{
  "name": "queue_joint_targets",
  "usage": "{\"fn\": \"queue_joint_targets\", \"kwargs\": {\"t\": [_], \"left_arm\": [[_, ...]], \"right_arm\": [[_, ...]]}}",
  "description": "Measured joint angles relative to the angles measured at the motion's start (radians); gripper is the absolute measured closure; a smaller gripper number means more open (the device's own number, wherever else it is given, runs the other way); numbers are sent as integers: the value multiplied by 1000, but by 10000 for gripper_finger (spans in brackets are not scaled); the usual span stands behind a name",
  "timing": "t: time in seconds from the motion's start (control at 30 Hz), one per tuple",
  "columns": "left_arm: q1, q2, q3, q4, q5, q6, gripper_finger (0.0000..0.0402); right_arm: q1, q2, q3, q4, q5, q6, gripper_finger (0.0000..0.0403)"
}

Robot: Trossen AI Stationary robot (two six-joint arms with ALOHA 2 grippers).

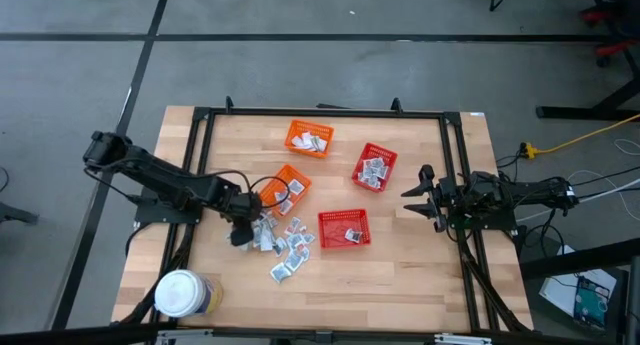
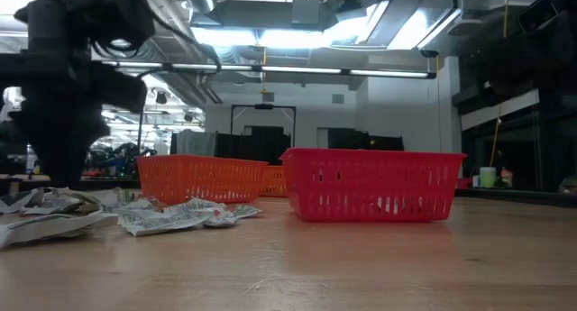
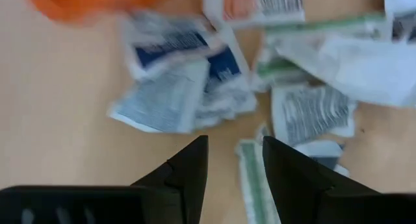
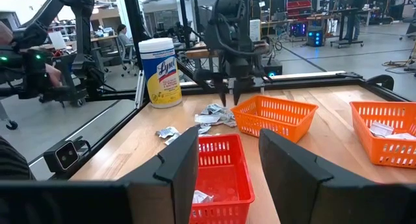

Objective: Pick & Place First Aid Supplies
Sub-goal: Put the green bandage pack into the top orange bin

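Your left pincer [image 1: 243, 232] hangs over the wooden surface [image 1: 400, 275], its two dark tapered fingers [image 3: 188, 172] apart with nothing between them. It sits at the edge of the loose pile of first aid supplies [image 1: 283, 247]: small flat crinkled sachets, silvery-white with blue, green and black print. The pile lies beside an orange mesh basket [image 1: 285, 188] and near a red mesh basket [image 1: 343, 228] of rigid plastic lattice. Your right pincer [image 1: 418, 198] waits at the surface's right edge, fingers apart and empty. A round white-lidded jar [image 1: 182, 293] stands at the front left corner.
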Motion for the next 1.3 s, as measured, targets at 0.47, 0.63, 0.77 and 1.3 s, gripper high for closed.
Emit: {"fn": "queue_joint_targets", "kwargs": {"t": [0.47,0.63,0.77,1.3], "left_arm": [[10,0,-77,145,135,-37,271],[10,0,-77,146,160,-50,335],[10,0,-77,146,156,-68,391],[11,-99,-48,151,266,-152,399]], "right_arm": [[0,0,0,0,0,0,240],[0,0,0,0,0,0,240],[0,0,0,0,0,0,240],[0,0,0,0,0,0,240]]}}
